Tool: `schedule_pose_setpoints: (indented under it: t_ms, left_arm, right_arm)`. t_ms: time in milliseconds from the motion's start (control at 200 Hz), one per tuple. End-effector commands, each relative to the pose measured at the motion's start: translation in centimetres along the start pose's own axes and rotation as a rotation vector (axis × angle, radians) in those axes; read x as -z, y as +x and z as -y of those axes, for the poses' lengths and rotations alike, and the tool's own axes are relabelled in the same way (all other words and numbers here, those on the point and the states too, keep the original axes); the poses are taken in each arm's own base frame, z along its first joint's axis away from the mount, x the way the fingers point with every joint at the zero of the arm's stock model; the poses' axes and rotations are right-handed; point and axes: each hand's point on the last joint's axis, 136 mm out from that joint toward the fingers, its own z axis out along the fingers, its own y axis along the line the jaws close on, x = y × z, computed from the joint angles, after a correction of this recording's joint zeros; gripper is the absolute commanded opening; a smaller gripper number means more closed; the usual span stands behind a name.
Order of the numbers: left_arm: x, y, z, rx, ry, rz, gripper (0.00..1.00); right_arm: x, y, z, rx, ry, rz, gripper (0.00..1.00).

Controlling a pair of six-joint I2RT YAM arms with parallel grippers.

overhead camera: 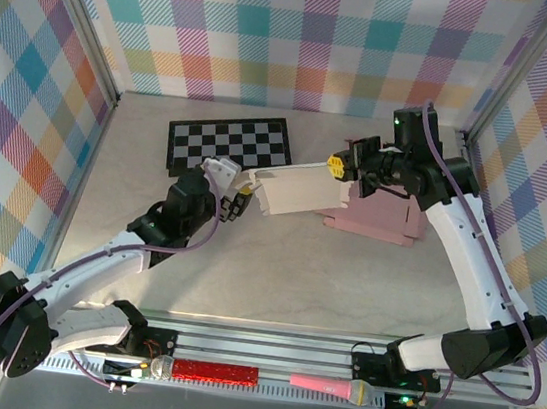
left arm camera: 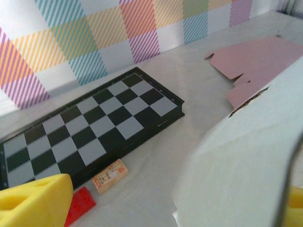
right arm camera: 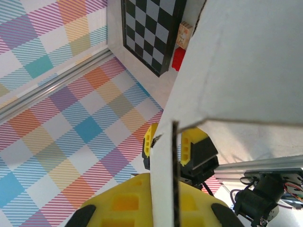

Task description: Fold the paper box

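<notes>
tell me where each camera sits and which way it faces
Top external: above and behind both arms, looking down; left gripper and right gripper show at the white cardboard box panel.
Left wrist: low, facing the black-and-white checkerboard and plaid wall; its yellow fingers at the bottom corners.
Right wrist: looks along the panel's edge, pinched in its yellow fingers.
Both wrist views share checkerboard and panel.

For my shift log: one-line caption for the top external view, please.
Right gripper pinches the cream paper box, left gripper open at its other end, black-and-white chessboard behind.
</notes>
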Motion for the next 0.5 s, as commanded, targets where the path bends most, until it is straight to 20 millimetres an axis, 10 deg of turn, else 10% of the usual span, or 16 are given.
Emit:
schedule_pose_setpoints:
  t_ms: [0,175,245,305,495]
  left_arm:
    - [0.0,-3.7,-0.4,-0.003,0.002,0.087,0.73]
    - [-0.3,-4.4,0.3,-0.008,0.042,0.086,0.47]
    - [-0.2,-4.8,0.5,-0.004,0.059,0.095,0.0]
    - [0.0,-5.1,0.6,0.024,0.07,0.09,0.0]
    - [0.8,-5.8,1.2,0.272,0.112,-0.102,0.0]
  right_arm:
    - [0.3,0.4,0.0,0.012,0.007,-0.036,0.0]
    - [0.1,-0.3,0.0,-0.001,0.008,-0.031,0.0]
    - [0.0,-0.7,-0.2,0.003,-0.003,-0.024,0.0]
    - [0.2,-1.6,-1.0,0.031,-0.033,0.011,0.01]
    - [4.5,-3.2,-4.3,0.201,-0.179,0.263,0.56]
